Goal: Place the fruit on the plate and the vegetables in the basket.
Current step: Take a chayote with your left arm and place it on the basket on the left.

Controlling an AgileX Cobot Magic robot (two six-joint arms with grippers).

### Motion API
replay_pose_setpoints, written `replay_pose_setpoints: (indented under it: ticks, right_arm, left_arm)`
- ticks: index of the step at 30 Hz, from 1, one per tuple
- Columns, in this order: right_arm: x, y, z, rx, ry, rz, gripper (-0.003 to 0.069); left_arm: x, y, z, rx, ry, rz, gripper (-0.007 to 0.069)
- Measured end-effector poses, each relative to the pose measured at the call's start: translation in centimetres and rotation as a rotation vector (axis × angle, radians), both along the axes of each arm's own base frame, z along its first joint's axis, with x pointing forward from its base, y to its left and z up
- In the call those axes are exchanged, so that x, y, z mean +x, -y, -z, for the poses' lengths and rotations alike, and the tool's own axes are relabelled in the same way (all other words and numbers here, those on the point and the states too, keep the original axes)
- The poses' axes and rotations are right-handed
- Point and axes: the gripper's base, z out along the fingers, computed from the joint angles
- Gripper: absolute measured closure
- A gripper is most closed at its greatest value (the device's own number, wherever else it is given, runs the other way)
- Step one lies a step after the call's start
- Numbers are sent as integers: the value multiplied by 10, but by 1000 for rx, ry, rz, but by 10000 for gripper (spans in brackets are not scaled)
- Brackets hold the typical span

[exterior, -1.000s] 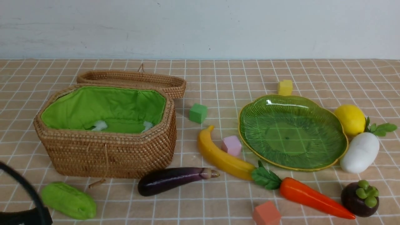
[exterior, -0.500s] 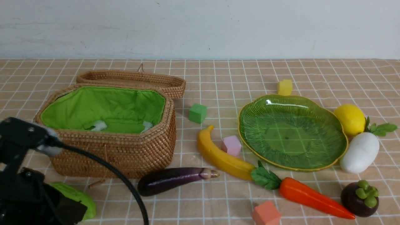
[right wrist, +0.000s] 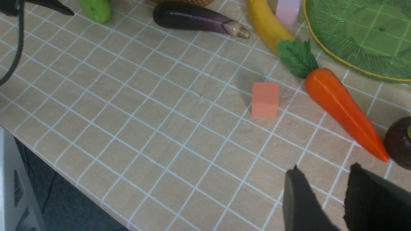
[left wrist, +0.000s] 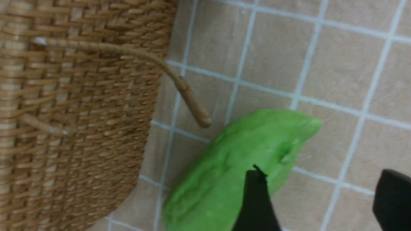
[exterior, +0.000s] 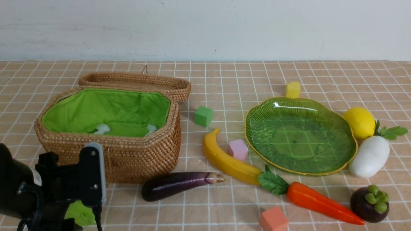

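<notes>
The gourd (exterior: 78, 213) lies at lower left, nearest your left gripper (left wrist: 321, 183).
Its jaws stand apart; the gourd's length slants beneath one jaw only, so shift across.

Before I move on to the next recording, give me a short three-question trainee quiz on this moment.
1. True or false: the plate holds no fruit yet.
2. By the gourd, the left tool is: A open; B shut on it; C out of view.
3. Fill in: the leaves of the carrot lie against the end of the ____.
Key: 1 true; 2 A; 3 banana.
</notes>
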Motion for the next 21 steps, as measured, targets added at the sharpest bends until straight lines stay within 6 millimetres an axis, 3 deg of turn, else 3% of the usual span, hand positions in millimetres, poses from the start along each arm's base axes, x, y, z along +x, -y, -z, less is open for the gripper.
replay_pose_setpoints:
  ticks: [3,6,8,10,13,16,21]
  right_arm:
    - [0,0,0,-2,1,-2,422]
    - [0,0,0,-2,1,-2,422]
    - [0,0,0,-1,0,-3,422]
    - [0,0,0,0,-1,-5,422]
    - [0,0,0,1,-2,-6,422]
    - [1,-1,0,1,-3,-6,422]
    - [0,-1,0,7,-5,-9,422]
  left_arm:
    - [10,-2,11,81,8,55,34]
    - [18,-3,24,144,-9,104,13]
    - [27,-4,41,200,-34,160,29]
    - [32,-3,44,215,-14,186,47]
    - [38,-4,59,275,-52,245,121]
    - [40,-3,59,281,-56,244,193]
    - [29,2,54,273,-112,179,193]
